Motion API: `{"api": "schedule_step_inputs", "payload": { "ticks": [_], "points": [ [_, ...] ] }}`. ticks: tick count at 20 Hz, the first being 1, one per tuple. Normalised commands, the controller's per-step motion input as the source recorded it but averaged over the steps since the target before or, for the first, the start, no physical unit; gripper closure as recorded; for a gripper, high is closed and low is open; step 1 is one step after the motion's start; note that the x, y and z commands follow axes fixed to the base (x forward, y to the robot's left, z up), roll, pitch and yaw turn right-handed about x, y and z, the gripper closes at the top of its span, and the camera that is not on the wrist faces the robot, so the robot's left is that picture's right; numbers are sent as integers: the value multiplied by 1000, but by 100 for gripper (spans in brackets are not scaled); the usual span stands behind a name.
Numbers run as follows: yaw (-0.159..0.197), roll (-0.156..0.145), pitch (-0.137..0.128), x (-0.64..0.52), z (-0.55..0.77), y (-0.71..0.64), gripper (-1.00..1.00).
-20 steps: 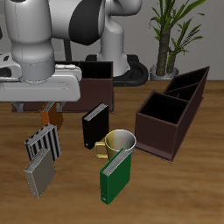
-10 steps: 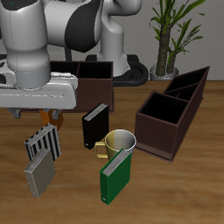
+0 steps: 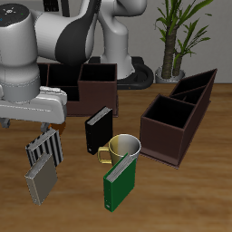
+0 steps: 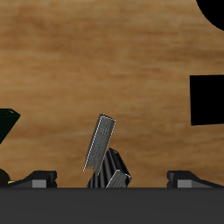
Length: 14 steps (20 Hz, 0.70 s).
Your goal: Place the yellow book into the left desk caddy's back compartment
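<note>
The yellow book (image 3: 41,184), grey-tan with pale page edges, stands on edge near the table's front edge; it also shows in the wrist view (image 4: 101,143). My gripper (image 3: 36,123) hangs open and empty above the table, just behind the black-and-white striped book (image 3: 43,147) and farther back than the yellow book. In the wrist view the gripper (image 4: 112,179) has its fingers spread wide, with the striped book (image 4: 112,171) between them. The right desk caddy (image 3: 172,136) is long and dark brown. Its back compartment (image 3: 203,87) is the slope-walled far end, which looks empty.
A black book (image 3: 98,130) stands mid-table. A yellow-green mug (image 3: 125,148) and an upright green book (image 3: 118,181) stand nearer the front. A second dark-brown caddy (image 3: 98,83) is behind, partly hidden by my arm. A potted plant (image 3: 174,36) is at the back.
My arm has swung down and toward the table's front, so the hand now sits lower over the striped book and hides the small orange book. No object has moved.
</note>
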Motion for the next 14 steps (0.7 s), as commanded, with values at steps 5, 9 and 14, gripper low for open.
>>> {"api": "schedule_step_inputs", "payload": {
  "ticks": [5,9,14],
  "points": [
    [-79,-9,4,1,-199,-285,-100],
    [-30,17,9,13,-149,26,-100],
    [-17,16,-5,79,-98,145,-100]
  ]
}}
